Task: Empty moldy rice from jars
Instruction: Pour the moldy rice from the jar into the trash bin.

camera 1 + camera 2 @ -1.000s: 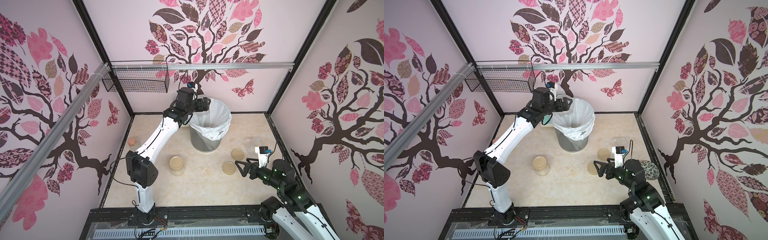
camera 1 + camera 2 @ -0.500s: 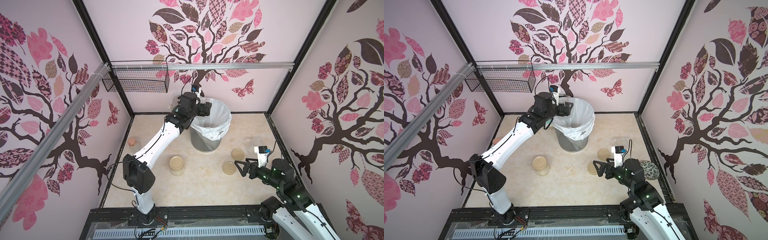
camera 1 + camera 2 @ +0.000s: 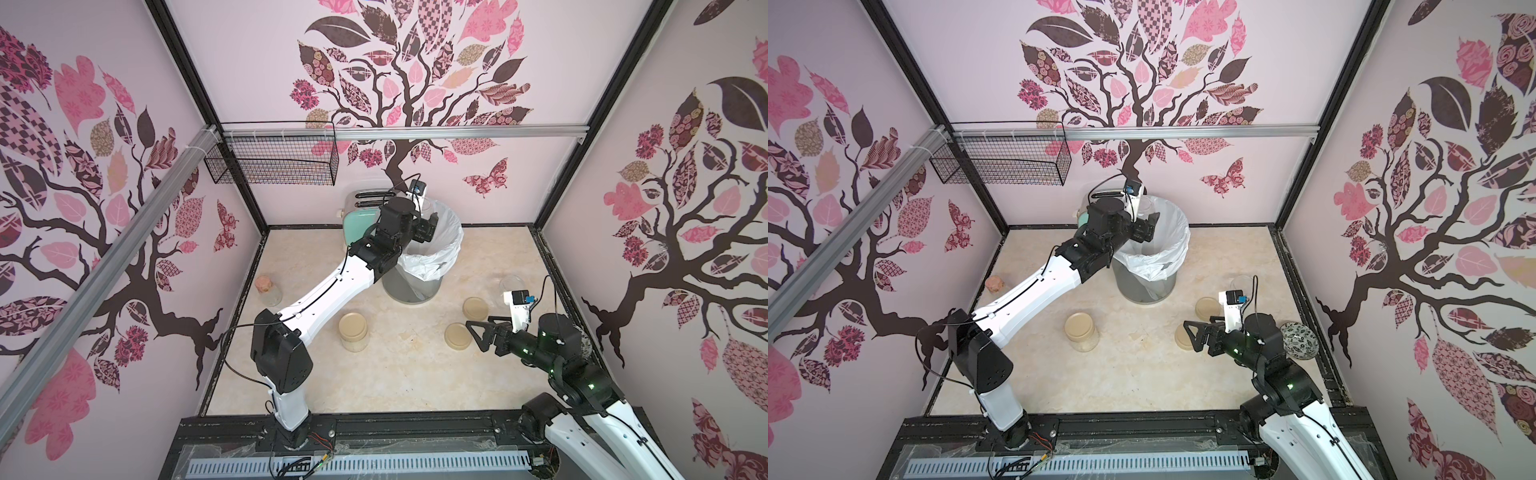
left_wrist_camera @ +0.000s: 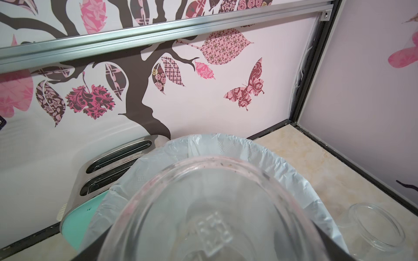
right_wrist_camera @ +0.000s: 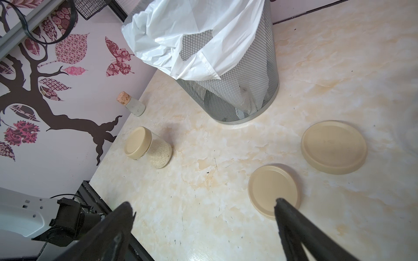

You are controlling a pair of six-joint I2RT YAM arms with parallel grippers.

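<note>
- Marbled beige tabletop (image 3: 374,386) inside a booth with tree-patterned walls. A mesh bin (image 5: 248,72) with a white liner stands toward the back, with a toaster (image 4: 108,171) just beside it.
- I find the moldy rice (image 5: 161,154) as cream grains in the lidded jar (image 3: 353,332). That jar stands upright mid-table, between the left arm's base and the right gripper (image 5: 203,206), well apart from both claws.
- I count three jars: the lidded jar, an open jar (image 4: 376,226) standing on the table near the right wall, and a held jar (image 4: 203,203) above the bin.
- I count three lids. One sits on the lidded jar. Two lie flat on the table near each other, the near lid (image 5: 273,189) and the far lid (image 5: 333,146).
- The left gripper (image 3: 1147,227) is clenched on the held jar, raised over the liner's mouth. In the left wrist view I look straight through the jar's clear glass to the liner.
- The right gripper is spread fully wide and grasps nothing, well above the table by the near lid. One fingertip (image 5: 280,203) overlaps that lid's edge in the right wrist view, but it does not touch.
- Other items, one each: a cork-topped bottle (image 3: 268,289) by the left wall, a wire basket (image 3: 274,162) hung on the back rail, and a patterned dish (image 3: 1298,340) beside the right arm.
</note>
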